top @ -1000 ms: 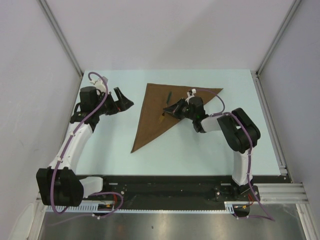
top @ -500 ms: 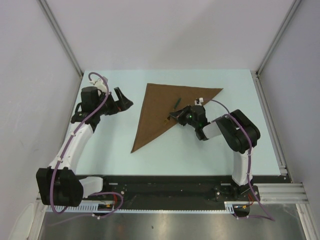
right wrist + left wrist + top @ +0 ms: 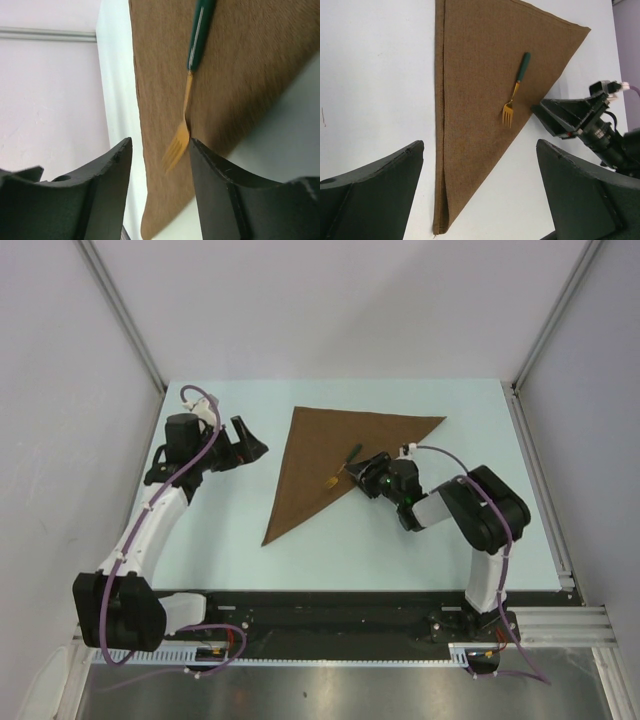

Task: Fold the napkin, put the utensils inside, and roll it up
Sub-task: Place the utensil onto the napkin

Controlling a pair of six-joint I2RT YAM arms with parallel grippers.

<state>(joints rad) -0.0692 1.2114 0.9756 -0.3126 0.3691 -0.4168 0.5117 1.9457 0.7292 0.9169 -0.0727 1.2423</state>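
The brown napkin (image 3: 310, 455) lies folded into a triangle on the pale table, its long point toward the near side. The fork (image 3: 341, 465), with dark green handle and gold tines, rests on the napkin near its right slanted edge. My right gripper (image 3: 358, 469) sits low just right of the fork with its jaws apart and nothing held. In the right wrist view the fork (image 3: 189, 95) lies on the napkin (image 3: 240, 60) ahead of the right gripper (image 3: 159, 146). My left gripper (image 3: 250, 445) stands open left of the napkin. The left wrist view shows napkin (image 3: 480, 75) and fork (image 3: 516, 89).
Grey enclosure walls ring the table (image 3: 420, 540). A metal rail (image 3: 540, 480) runs along its right edge, and a black strip (image 3: 330, 605) with the arm bases borders the near edge.
The right gripper was shut on the fork above the napkin; it has lowered, opened and let go. The fork now lies slanted on the cloth. The left arm has not moved.
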